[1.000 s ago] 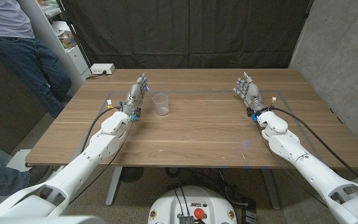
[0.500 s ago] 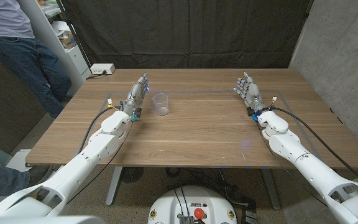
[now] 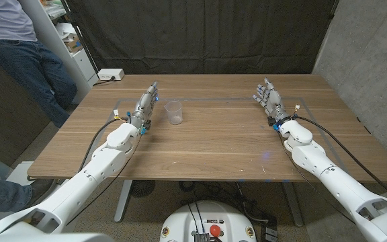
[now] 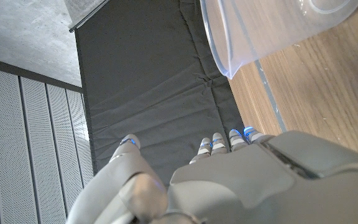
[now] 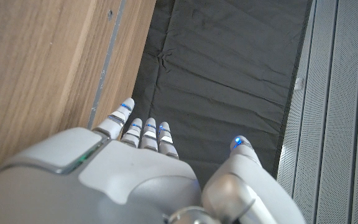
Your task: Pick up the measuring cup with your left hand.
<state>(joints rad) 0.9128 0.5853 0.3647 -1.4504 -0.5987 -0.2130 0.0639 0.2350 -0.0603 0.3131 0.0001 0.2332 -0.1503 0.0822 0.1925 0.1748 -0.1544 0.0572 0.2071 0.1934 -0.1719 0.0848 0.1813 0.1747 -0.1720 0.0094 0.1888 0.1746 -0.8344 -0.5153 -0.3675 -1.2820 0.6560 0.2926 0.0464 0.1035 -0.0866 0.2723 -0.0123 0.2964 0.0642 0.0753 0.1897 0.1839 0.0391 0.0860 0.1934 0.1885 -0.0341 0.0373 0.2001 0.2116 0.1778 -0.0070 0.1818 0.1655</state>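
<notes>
Head view: the clear measuring cup [image 3: 173, 111] stands upright just right of the left hand [image 3: 146, 103], whose fingers are extended, holding nothing. Well right of the cup, the right hand [image 3: 269, 98] is spread and empty.

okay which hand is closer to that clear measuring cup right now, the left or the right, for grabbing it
The left. The left hand stands open just beside the measuring cup, not touching it, while the right hand is far across the table. The left wrist view shows the cup close by.
</notes>
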